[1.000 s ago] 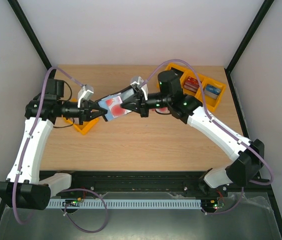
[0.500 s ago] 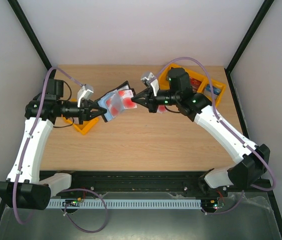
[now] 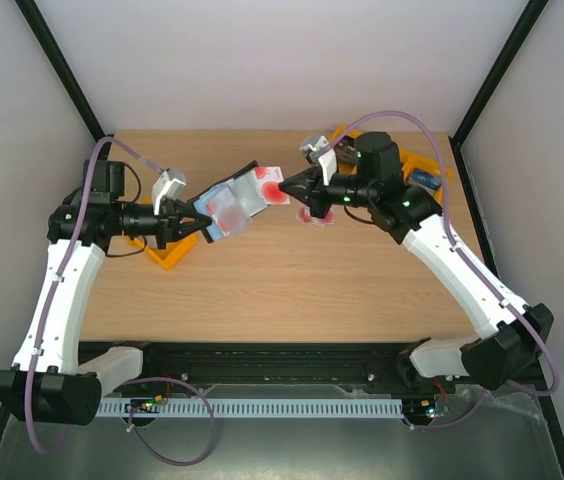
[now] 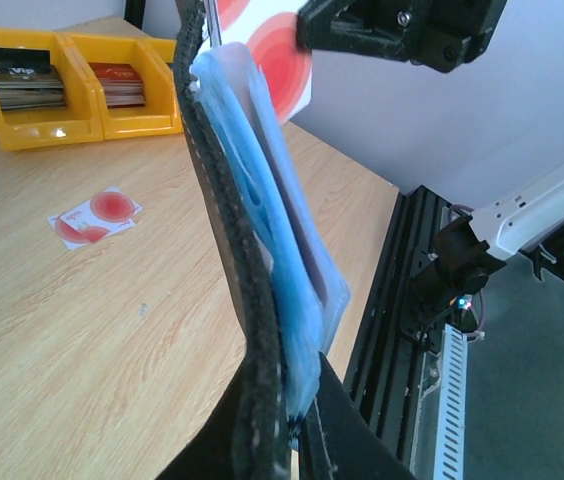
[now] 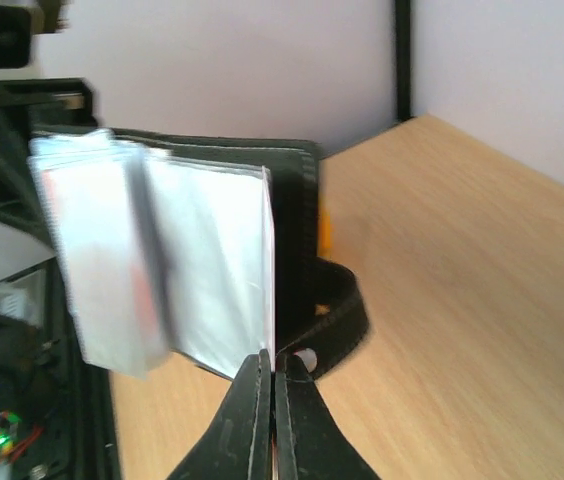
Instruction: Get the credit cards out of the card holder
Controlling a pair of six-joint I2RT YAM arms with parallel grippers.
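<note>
My left gripper is shut on the bottom edge of the black card holder and holds it open above the table, its blue clear pockets fanned out. My right gripper is shut on a whitish credit card with red blotches, at the holder's top right edge. In the left wrist view this card sticks up past the holder. In the right wrist view the fingers pinch the card's edge beside the holder's snap tab. Another credit card lies on the table.
A yellow tray sits under the left arm. Yellow trays with stacks of dark and red cards stand at the back right, also in the left wrist view. The loose card shows on the wood there too.
My right gripper has drawn back to the right from the holder, pulling a card with it. The left gripper has kept the holder almost in place.
</note>
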